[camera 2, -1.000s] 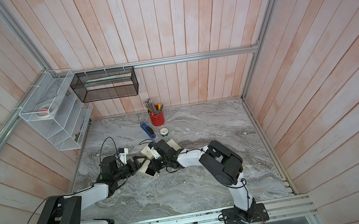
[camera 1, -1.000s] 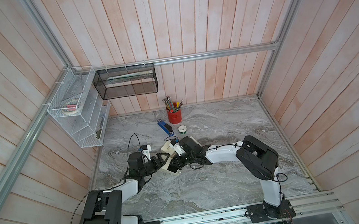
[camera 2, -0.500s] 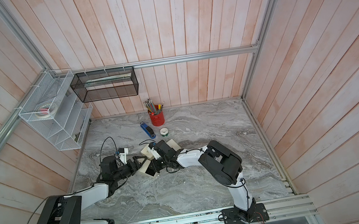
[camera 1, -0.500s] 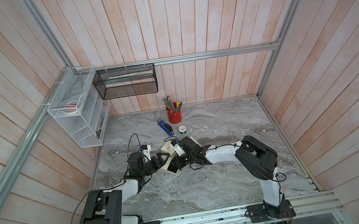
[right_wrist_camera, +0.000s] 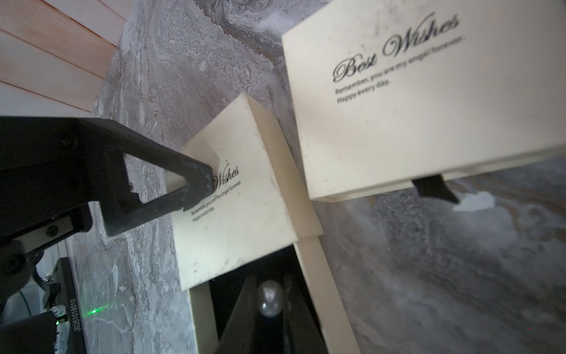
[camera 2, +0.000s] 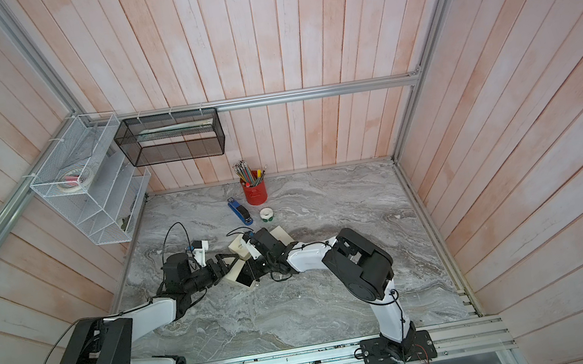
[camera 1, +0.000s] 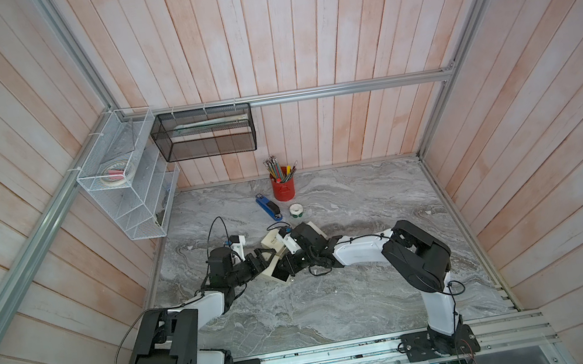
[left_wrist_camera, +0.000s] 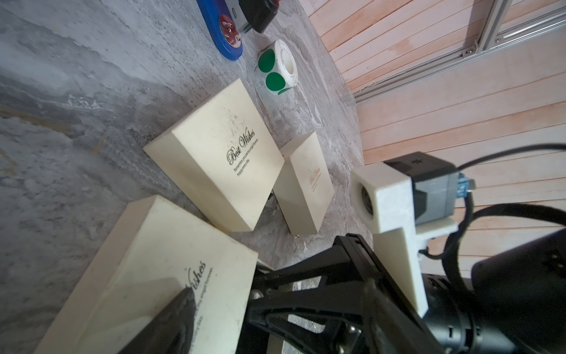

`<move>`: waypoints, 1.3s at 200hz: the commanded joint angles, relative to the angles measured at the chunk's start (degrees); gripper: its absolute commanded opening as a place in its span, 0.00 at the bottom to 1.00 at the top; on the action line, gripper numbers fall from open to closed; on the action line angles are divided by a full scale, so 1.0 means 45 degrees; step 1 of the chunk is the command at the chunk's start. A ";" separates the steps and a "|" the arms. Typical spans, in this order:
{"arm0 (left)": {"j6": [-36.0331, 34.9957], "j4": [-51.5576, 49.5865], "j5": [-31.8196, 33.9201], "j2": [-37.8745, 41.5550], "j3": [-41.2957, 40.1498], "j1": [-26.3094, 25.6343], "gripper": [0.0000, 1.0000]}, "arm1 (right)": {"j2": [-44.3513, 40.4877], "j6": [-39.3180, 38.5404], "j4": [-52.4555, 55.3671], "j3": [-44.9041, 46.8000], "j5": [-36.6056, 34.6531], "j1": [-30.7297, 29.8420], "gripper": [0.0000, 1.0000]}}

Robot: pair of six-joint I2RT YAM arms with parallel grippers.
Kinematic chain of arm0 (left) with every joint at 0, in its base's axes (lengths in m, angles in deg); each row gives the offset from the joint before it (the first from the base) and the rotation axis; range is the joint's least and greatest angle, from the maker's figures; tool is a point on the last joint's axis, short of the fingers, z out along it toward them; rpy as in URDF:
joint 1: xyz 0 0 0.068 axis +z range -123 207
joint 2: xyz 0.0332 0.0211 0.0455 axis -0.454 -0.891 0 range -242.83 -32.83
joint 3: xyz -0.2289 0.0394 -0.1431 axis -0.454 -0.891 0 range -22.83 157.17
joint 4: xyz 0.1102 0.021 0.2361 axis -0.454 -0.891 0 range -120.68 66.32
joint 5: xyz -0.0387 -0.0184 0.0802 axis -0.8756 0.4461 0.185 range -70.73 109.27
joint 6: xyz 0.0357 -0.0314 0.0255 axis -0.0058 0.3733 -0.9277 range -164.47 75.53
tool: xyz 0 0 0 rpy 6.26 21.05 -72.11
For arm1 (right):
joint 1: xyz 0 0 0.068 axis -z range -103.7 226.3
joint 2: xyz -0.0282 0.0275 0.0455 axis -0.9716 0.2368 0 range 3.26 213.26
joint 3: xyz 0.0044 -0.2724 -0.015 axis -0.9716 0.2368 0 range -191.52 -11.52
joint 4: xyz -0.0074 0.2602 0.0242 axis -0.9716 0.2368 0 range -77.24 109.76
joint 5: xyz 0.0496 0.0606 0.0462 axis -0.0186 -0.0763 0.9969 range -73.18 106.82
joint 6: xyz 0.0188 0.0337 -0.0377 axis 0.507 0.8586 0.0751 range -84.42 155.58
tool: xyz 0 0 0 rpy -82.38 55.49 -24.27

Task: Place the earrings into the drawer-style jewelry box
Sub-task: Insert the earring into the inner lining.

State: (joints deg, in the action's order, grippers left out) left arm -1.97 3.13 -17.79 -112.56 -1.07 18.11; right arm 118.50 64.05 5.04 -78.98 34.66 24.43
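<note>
While right hand (right_wrist_camera: 269, 285) pinches earring (right_wrist_camera: 269, 303) over drawer (right_wrist_camera: 315, 275), left hand (camera 1: 264, 260) spread pinning box (right_wrist_camera: 239, 214), I fear a bounce-out on release.

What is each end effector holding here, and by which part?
Right end effector pinches a pearl earring by the pearl, over the open drawer. Left end effector has one finger on top of the jewelry box sleeve; a grip cannot be confirmed.

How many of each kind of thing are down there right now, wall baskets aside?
Boxes: 3
Earrings: 2
Stapler: 1
Pencil cup: 1
Sticker roll: 1
Total: 8
</note>
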 commanded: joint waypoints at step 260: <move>-0.0245 -0.0772 0.0403 -0.0096 0.0085 0.0055 0.87 | -0.0595 -0.0466 0.1638 -0.0266 -0.0709 -0.0056 0.32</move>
State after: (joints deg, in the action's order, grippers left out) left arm -2.23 3.11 -17.79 -112.56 -0.96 18.09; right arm 117.23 62.34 8.08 -79.40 33.00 24.19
